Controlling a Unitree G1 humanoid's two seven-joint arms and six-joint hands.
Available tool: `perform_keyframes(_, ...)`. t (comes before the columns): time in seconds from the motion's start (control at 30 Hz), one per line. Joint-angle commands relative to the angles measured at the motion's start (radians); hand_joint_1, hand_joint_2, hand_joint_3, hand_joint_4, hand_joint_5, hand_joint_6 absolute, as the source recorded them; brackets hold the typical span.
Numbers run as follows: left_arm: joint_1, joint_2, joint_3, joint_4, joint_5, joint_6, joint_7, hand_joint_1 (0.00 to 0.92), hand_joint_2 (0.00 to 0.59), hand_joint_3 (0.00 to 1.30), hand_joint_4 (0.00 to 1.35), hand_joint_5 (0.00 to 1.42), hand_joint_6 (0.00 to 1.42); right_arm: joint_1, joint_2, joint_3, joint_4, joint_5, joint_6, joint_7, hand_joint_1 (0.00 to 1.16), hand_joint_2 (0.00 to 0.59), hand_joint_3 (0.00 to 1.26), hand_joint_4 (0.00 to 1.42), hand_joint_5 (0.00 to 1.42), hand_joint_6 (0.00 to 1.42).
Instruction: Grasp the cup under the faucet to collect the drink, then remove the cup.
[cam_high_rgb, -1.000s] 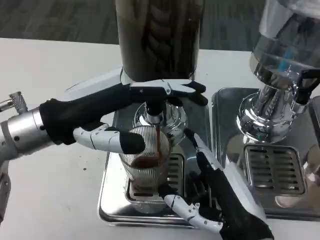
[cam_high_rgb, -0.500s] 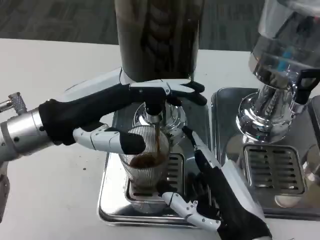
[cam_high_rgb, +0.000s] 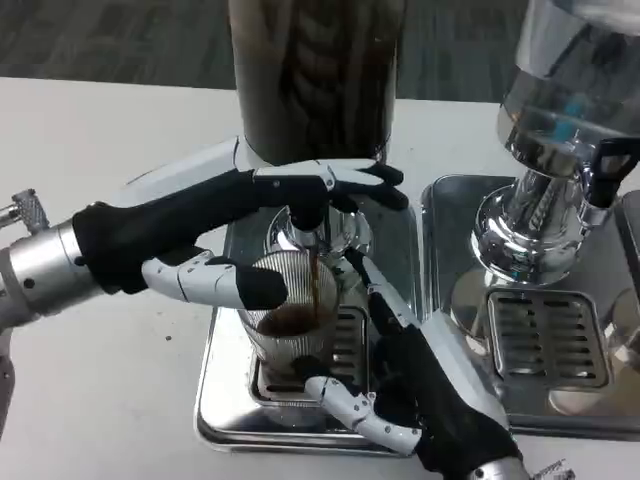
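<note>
A ribbed glass cup (cam_high_rgb: 285, 315) stands on the drip tray (cam_high_rgb: 215, 400) under the faucet (cam_high_rgb: 305, 215). A dark stream runs into it, and brown drink covers its bottom. My left hand (cam_high_rgb: 200, 225) reaches in from the left; its fingers press across the faucet lever and its thumb lies by the cup's left rim. My right hand (cam_high_rgb: 420, 385) comes in from the lower right and closes in on the cup, with open fingers (cam_high_rgb: 385, 310) by its right wall and the thumb in front of its base.
The dark drink tank (cam_high_rgb: 315, 75) rises just behind the faucet. A second dispenser (cam_high_rgb: 560, 150) with its own drip tray (cam_high_rgb: 545, 350) stands at the right, close to my right forearm. White table lies bare at the left.
My right hand has slid left and closed in on the cup, its thumb now in front of the base. The left hand stays on the lever and the drink keeps flowing.
</note>
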Motion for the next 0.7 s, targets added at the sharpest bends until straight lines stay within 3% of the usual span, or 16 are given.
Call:
perform_keyframes(0.03,0.037,0.018,-0.021,0.000,0.033,-0.003,-0.018,0.000,0.096,0.24,0.11,0.10,0.25,-0.024,0.011,0.001,0.018,0.010,0.013,0.007,0.46,0.238,0.00,0.00,0.00,0.00)
perform_keyframes(0.4,0.044,0.020,-0.012,0.008,0.033,0.000,0.005,0.000,0.097,0.23,0.11,0.10,0.24,-0.070,0.021,0.005,0.065,0.022,0.006,0.019,0.46,0.239,0.00,0.00,0.00,0.00)
perform_keyframes(0.7,0.072,0.004,0.060,0.030,0.003,-0.008,0.077,0.000,0.097,0.23,0.11,0.10,0.25,-0.098,0.020,0.009,0.092,0.033,-0.001,0.025,0.45,0.239,0.00,0.00,0.00,0.00)
